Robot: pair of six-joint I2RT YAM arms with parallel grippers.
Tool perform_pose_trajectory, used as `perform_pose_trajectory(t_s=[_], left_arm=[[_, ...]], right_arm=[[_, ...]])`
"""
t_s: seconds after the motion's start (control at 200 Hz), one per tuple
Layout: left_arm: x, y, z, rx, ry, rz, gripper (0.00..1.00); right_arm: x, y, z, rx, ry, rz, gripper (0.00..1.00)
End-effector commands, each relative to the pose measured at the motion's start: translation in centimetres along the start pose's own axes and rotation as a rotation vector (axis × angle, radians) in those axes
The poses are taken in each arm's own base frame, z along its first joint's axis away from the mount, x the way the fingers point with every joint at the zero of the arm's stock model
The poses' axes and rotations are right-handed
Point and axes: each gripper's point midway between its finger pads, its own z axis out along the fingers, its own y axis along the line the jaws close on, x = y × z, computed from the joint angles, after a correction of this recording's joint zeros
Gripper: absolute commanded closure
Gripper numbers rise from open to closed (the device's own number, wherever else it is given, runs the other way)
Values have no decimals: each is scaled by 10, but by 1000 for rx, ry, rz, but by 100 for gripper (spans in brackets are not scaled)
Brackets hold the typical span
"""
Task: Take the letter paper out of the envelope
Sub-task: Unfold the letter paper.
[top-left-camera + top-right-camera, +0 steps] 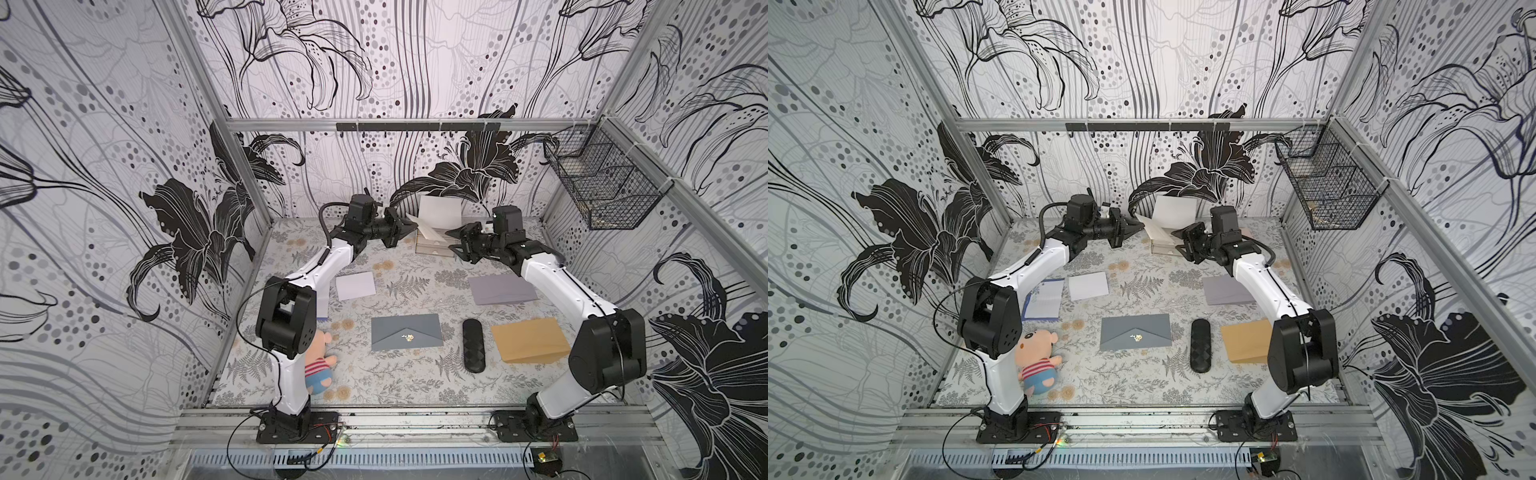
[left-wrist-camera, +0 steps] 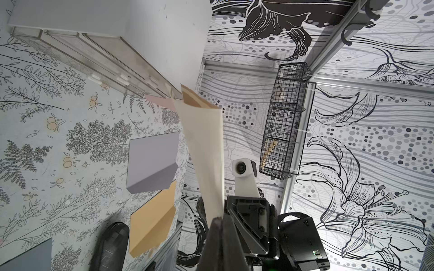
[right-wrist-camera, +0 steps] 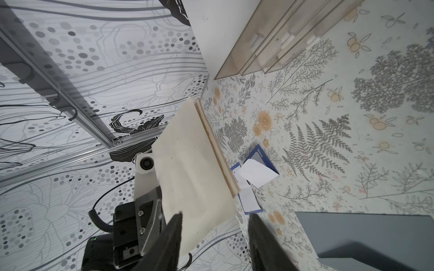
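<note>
While pinching envelope (image 1: 432, 233) tight with left gripper (image 1: 409, 226), stretched level at back.
Only from right wrist: right gripper (image 3: 215, 215) parted around envelope end.

Cream envelope (image 2: 204, 152) aloft, tilted, near back wall; one end pinched in left pincer (image 2: 219, 219); tan lining showing.

Robot test cell, laboratory type.
- Enclosure: aluminium frame (image 1: 291, 124); walls (image 1: 104, 166) papered in a black-and-white lily print.
- Table (image 1: 415, 386) with fern-print cover.
- Left arm (image 1: 305, 274) and right arm (image 1: 557, 282), bases bolted to a metal rail (image 1: 415, 422) along the front edge.
- Hook bar (image 1: 415, 126) on the back wall.
- Wire basket (image 1: 602, 191) on the right wall.
- Slotted cable duct (image 1: 374, 459) below the front edge.
</note>
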Motion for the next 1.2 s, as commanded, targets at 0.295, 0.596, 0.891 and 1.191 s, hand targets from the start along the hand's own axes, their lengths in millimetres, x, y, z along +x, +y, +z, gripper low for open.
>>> perform_pose_trajectory(t_s=[0.295, 0.596, 0.891, 1.191], left_arm=[[7, -5, 4, 21, 34, 17, 100], [8, -7, 4, 27, 37, 20, 100], [12, -4, 5, 23, 44, 18, 100], [15, -3, 7, 21, 52, 18, 100]], right_arm=[[-7, 19, 1, -65, -2, 21, 54], [-4, 6, -5, -26, -15, 20, 55], [-4, 5, -4, -32, -12, 25, 55], [-5, 11, -3, -54, -7, 31, 55]])
